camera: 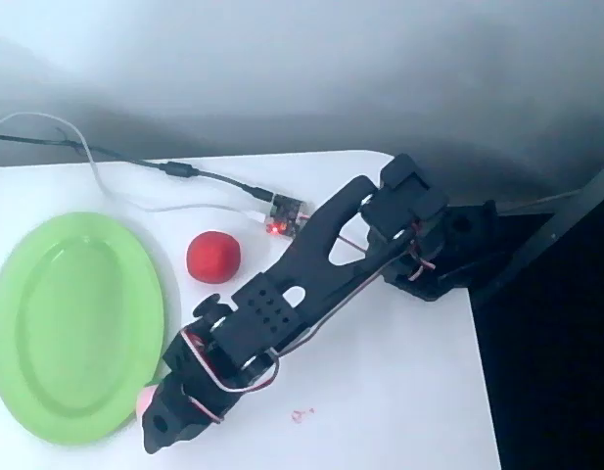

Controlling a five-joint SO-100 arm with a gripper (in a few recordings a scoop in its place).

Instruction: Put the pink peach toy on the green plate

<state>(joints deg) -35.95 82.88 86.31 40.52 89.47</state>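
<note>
Apparently the gripper (157, 416) is at the pink peach toy (145, 400), just beside the green plate (47, 294); whether it's clenched I cannot tell. Next comes 1 short carry onto the plate.

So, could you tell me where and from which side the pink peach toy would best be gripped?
Across its round body, probably from above. In the overhead view the pink peach toy shows as a small pink patch beside the green plate rim, mostly hidden under the gripper, which is already over it. Whether the gripper is open or shut cannot be told. The plate's rim leaves little room on that side.
</note>
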